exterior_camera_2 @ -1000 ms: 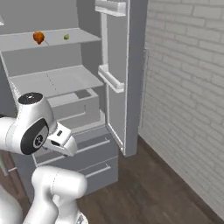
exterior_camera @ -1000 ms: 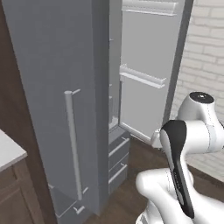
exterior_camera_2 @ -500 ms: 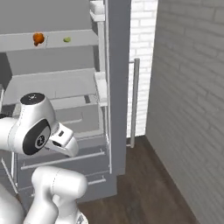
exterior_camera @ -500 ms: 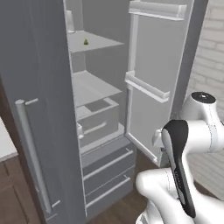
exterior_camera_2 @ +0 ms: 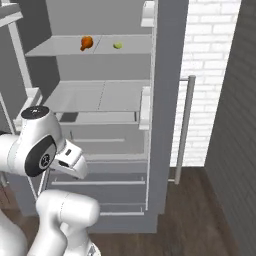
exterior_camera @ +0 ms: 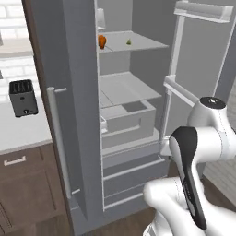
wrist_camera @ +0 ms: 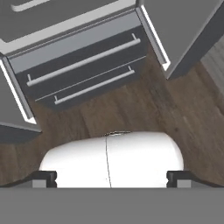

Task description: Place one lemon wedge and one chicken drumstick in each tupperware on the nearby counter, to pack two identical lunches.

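So the gripper (wrist_camera: 111,177) is spread wide with nothing between its fingers; in the hand view you just get two small dark fingertips (wrist_camera: 43,177) poking up far apart at the bottom, pointing down at a dark wood-plank floor (wrist_camera: 144,109) and the fridge's two bottom drawers (wrist_camera: 83,65), flat grey fronts with long thin pale bar handles.

The arm is folded up low in front of the open fridge (exterior_camera: 124,115), smooth white shell with dark glossy joints.

Fridge is a matte grey box, both doors swung out, thin flat shelves inside. On the top shelf (exterior_camera_2: 130,47) sits one drumstick (exterior_camera_2: 86,42), a small glossy orange blob, thick end tapering to a tip, and just beside it but apart, one lemon wedge (exterior_camera_2: 118,45), tiny and yellow-green. Honestly at this size the wedge is barely more than a speck, can't make out its cut faces. From the left base view, the same drumstick is partly tucked behind the left door edge.

Lower down there's a wide bare shelf and a boxy grey bin (exterior_camera: 126,117) with a dark patch on top; can't tell what that is.

Off to the left, a pale counter (exterior_camera: 23,131) over brown wood cabinets, cut off by the picture edge, with a black toaster (exterior_camera: 22,97) on it. White brick wall (exterior_camera_2: 205,75) on the right.
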### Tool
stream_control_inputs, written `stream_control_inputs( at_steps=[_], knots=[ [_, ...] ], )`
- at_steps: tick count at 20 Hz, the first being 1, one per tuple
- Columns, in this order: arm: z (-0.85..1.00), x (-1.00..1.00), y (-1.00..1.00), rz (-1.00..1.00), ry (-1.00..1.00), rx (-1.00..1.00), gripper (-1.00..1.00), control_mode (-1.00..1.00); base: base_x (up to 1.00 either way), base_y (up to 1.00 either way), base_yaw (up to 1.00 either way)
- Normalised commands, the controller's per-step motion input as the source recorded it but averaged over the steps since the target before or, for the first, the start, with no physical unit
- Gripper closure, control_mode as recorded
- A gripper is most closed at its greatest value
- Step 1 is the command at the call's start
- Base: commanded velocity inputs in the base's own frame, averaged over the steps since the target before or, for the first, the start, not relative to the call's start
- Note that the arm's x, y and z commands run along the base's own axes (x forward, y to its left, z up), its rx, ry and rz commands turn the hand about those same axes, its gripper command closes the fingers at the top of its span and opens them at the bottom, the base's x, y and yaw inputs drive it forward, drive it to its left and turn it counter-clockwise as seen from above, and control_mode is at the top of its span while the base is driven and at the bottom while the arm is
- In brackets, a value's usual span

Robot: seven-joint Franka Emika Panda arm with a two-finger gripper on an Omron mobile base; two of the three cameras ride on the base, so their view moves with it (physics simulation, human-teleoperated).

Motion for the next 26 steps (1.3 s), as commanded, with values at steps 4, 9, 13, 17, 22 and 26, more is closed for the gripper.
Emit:
stream_control_inputs(
  at_steps=[4,9,13,17,22,26],
  knots=[
    [0.00,0.00,0.00,0.00,0.00,0.00,-1.00,1.00,0.87,0.10,0.00],
    [0.00,0.00,0.00,0.00,0.00,0.00,-1.00,1.00,1.00,0.27,-0.01],
    [0.00,0.00,0.00,0.00,0.00,0.00,-1.00,1.00,1.00,-0.01,0.07],
    [0.00,0.00,0.00,0.00,0.00,0.00,-1.00,1.00,0.80,-0.13,0.23],
    [0.55,0.32,-0.09,0.14,-0.17,0.08,-1.00,-1.00,0.31,-0.06,0.10],
    [1.00,0.31,0.00,0.19,-0.51,0.06,-1.00,-1.00,0.00,0.00,0.00]
  ],
)
